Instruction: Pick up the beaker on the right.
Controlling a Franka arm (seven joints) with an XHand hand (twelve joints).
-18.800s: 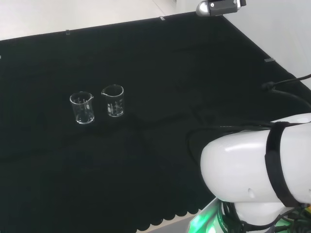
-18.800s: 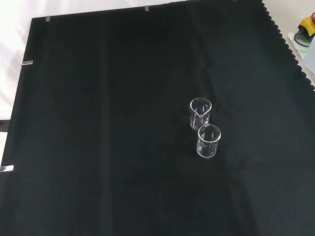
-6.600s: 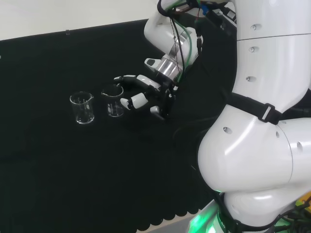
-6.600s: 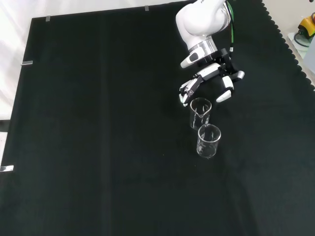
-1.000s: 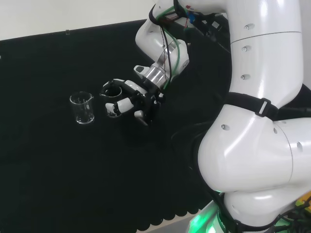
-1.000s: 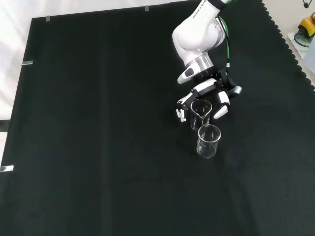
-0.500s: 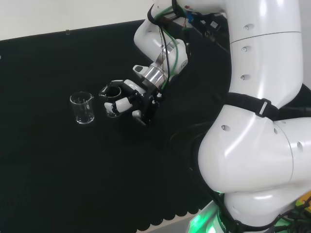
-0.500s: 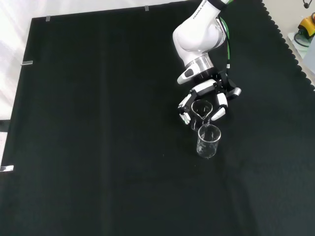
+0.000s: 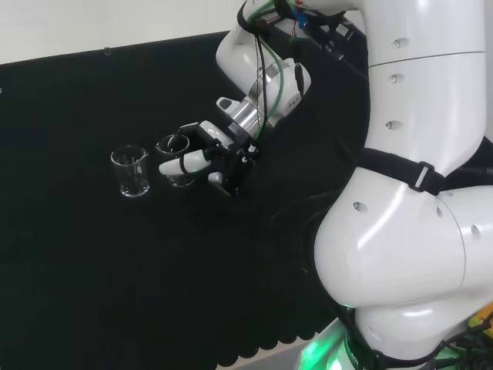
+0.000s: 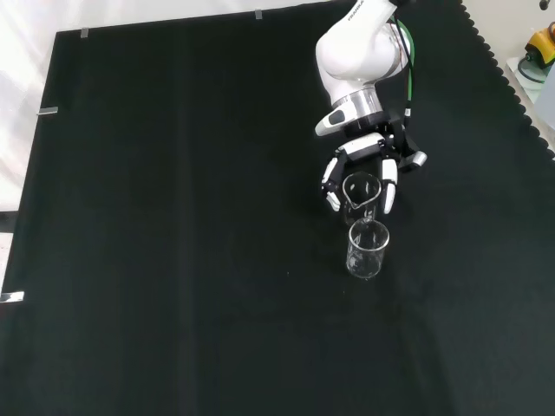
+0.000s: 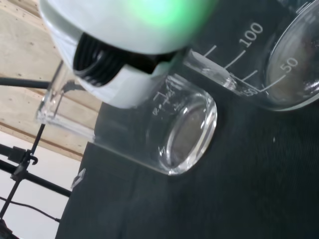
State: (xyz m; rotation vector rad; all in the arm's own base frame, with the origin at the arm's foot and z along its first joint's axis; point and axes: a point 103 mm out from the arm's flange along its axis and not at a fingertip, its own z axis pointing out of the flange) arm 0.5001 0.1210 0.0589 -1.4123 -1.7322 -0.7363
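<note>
Watching for trouble first: 2 clear beakers stand very close together on the desk (image 10: 173,260), and the one the hand (image 9: 206,158) is wrapped round could knock its neighbour if it swings sideways on the way up. Glass this smooth could also slide down out of the curl if the lift tilts it, I'd say. The target beaker (image 10: 360,192) sits right inside the hand, between the fingers (image 9: 183,163) on one side and the thumb on the other in the front view, digits curled in around its wall. So the hand is grasping the beaker, closed most of the way onto the glass. The wrist view shows that beaker (image 11: 179,132) close under the palm, its base clear of the black cloth by the look of it, though I can't be sure it has left the surface. The second beaker (image 10: 368,249) stands just beyond the fingertips, upright and untouched, as far as these views tell.
</note>
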